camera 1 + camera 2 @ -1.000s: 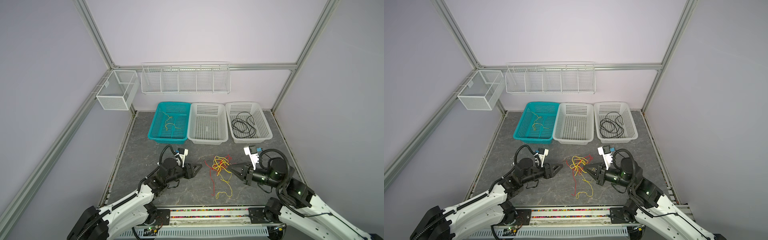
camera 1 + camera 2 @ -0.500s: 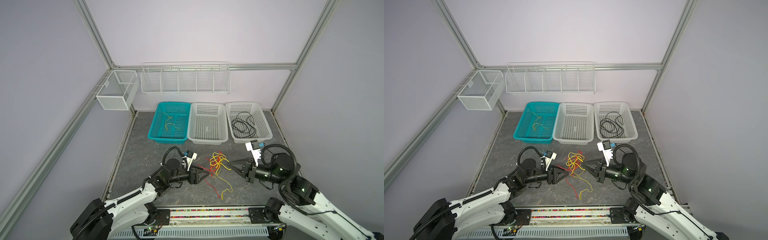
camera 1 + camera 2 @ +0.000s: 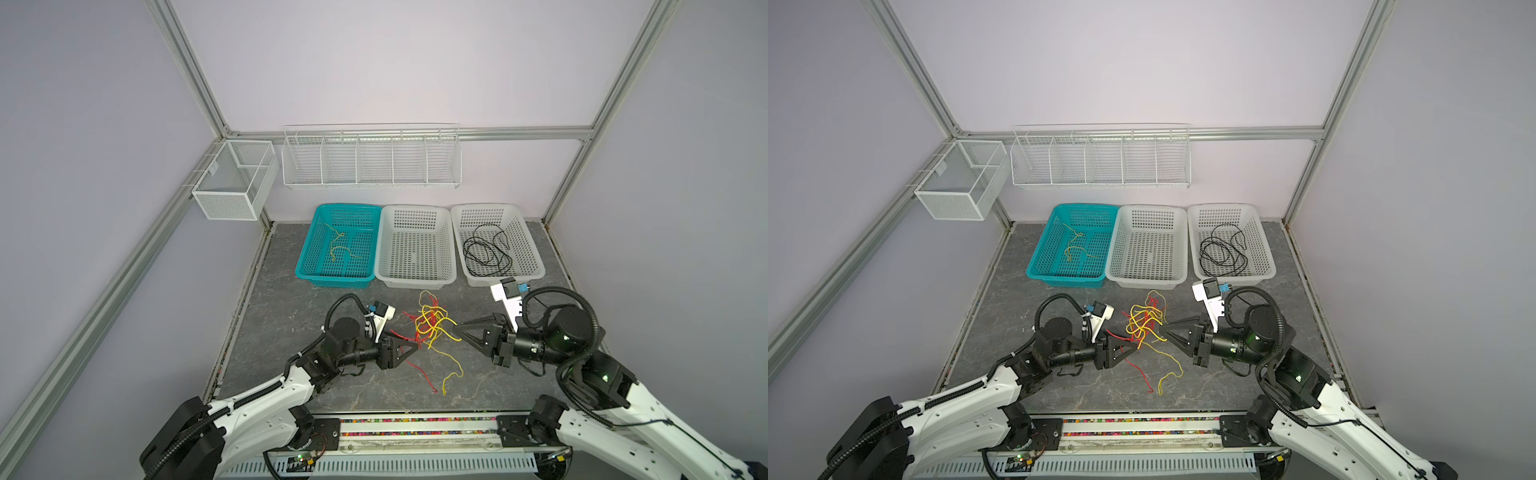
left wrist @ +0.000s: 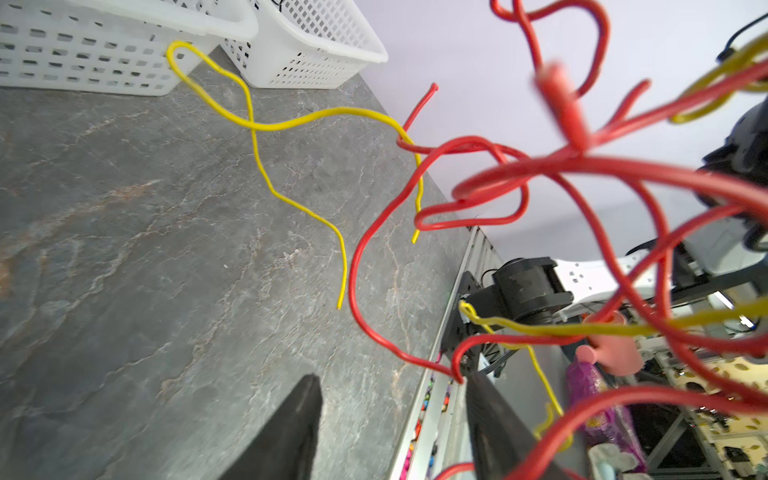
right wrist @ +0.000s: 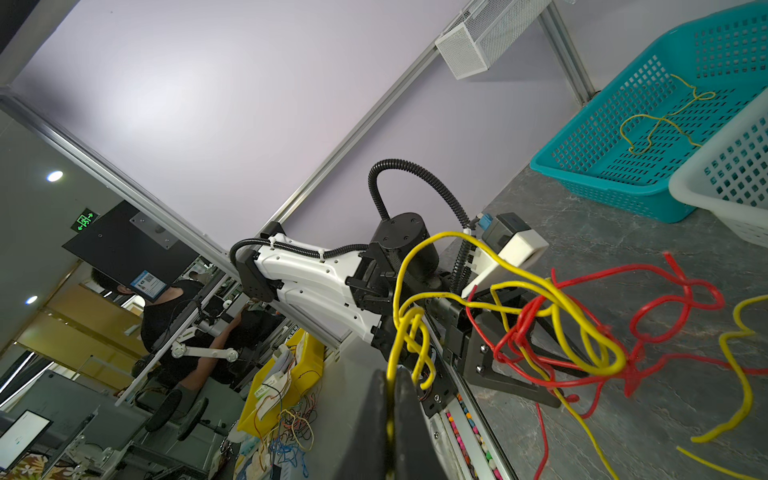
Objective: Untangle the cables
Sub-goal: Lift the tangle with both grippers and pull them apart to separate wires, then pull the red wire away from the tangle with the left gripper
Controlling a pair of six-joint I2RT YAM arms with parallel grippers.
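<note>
A tangle of red and yellow cables (image 3: pixel 432 326) (image 3: pixel 1144 324) hangs partly lifted over the grey table's middle, with loose ends trailing on the surface toward the front. My right gripper (image 3: pixel 454 328) (image 5: pixel 390 374) is shut on a yellow cable (image 5: pixel 457 235) at the tangle's right side. From the left, my left gripper (image 3: pixel 415 347) (image 4: pixel 390 378) reaches into the tangle with its jaws apart. A red cable (image 4: pixel 582 162) loops past one fingertip and nothing sits between the fingers. One yellow cable (image 3: pixel 338 245) lies in the teal basket. A black cable (image 3: pixel 486 249) lies coiled in the right white basket.
Along the back of the table stand a teal basket (image 3: pixel 332 280), a middle white basket (image 3: pixel 415 282) and a right white basket (image 3: pixel 536 266). On the back wall hangs a wire rack (image 3: pixel 370 160) and on the left wall a mesh box (image 3: pixel 232 183).
My left gripper has moved right into the tangle and its jaws have narrowed a little. My right gripper has raised its yellow cable and shifted slightly left, lifting the tangle.
</note>
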